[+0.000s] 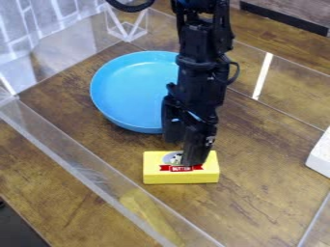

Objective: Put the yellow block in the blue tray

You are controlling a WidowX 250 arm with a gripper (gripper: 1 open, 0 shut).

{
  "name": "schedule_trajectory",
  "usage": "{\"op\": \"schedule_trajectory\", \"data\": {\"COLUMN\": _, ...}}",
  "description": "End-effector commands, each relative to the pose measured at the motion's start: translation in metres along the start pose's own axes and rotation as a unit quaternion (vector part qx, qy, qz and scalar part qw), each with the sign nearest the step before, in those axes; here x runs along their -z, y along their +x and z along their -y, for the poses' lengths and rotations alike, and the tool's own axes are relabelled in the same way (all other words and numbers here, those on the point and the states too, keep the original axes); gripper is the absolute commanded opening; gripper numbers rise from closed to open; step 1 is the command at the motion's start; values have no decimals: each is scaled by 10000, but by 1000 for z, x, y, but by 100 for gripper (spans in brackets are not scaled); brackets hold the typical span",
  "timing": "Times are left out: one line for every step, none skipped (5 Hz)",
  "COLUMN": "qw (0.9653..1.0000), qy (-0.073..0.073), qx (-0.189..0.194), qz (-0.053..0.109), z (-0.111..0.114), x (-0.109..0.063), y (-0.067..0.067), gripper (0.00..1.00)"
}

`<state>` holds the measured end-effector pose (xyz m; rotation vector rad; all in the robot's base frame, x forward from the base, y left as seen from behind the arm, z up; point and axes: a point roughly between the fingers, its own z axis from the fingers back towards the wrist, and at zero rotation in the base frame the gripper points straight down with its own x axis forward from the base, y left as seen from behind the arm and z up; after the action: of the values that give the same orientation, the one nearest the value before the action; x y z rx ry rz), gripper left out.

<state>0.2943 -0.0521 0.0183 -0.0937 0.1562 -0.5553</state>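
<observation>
Yellow block (180,171) under open pincer (191,154)

My arm (200,58) is matte black all over, a stack of blocky, squared segments with hard edges. A thin dark cable runs down its right side by the wrist. The gripper (190,154) at the end is black too, with narrow flat fingers (202,148). I can make out small, light screw-like marks on it.

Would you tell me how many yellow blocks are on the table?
1. The yellow block lies on the wooden table, in front of the blue tray, under the gripper. None seems hidden.
</observation>
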Motion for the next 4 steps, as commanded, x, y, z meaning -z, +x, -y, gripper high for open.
{"op": "schedule_trajectory", "data": {"qw": 9992, "qy": -72, "qx": -162, "qz": -349, "z": 12, "x": 24, "y": 2, "gripper": 100}}
{"op": "schedule_trajectory", "data": {"qw": 9991, "qy": -51, "qx": -12, "qz": -410, "z": 13, "x": 24, "y": 2, "gripper": 100}}
{"op": "schedule_trajectory", "data": {"qw": 9988, "qy": -28, "qx": 135, "qz": -470, "z": 15, "x": 23, "y": 2, "gripper": 100}}
{"op": "schedule_trajectory", "data": {"qw": 9982, "qy": -5, "qx": 283, "qz": -529, "z": 16, "x": 23, "y": 1, "gripper": 100}}
